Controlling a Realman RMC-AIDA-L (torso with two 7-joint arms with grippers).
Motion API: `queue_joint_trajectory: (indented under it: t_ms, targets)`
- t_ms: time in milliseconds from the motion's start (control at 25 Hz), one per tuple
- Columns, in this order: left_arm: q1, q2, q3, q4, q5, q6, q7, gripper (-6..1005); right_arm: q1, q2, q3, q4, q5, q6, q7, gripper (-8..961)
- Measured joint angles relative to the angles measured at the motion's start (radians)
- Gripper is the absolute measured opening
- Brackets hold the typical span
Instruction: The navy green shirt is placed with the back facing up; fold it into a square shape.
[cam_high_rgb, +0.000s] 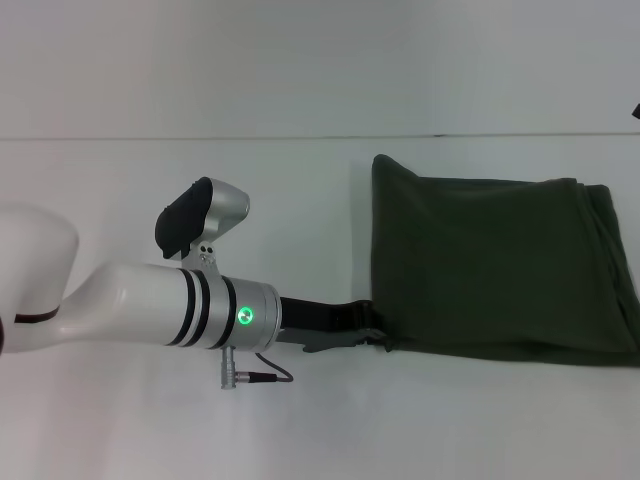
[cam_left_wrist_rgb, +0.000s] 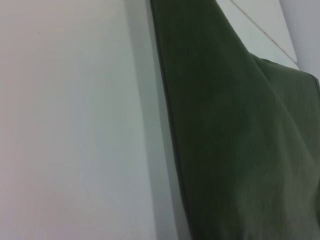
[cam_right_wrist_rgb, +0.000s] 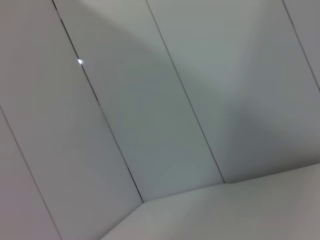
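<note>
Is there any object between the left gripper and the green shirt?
No. The left gripper already reaches the near left corner of the navy green shirt on the white table; nothing visible lies between them.

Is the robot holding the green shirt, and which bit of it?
The left gripper is at the near-left corner of the navy green shirt; whether it grips cannot be told.

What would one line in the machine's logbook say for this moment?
shirt: folded, on table | left pincer: at shirt's near-left corner, grip unclear | right arm: out of view
</note>
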Motion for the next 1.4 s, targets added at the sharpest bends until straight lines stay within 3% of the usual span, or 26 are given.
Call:
queue_joint_trajectory:
  t_ms: [160,440,720,1120,1400]
  targets:
    - [0.0,0.0,-0.002,0.0,0.0,0.005,0.017,122,0.006,0.0,-0.001,0.002,0.0,0.0,0.0,941]
    - [0.021,0.004,-0.007,0.008,-0.028,0.022,0.056,118,0.01,0.002,-0.017,0.003,0.0,0.0,0.0,941]
    - [0.11,0.008,-0.01,0.113,-0.064,0.096,0.061,78,0.023,0.002,-0.018,0.006,0.0,-0.002,0.0,941]
    - [0.189,0.012,-0.02,0.157,-0.071,0.14,0.072,48,0.042,0.002,-0.026,0.008,0.0,-0.001,0.0,941]
    - [0.295,0.013,-0.098,0.246,-0.065,0.217,0.097,48,0.059,0.002,-0.028,0.009,0.0,0.005,0.0,941]
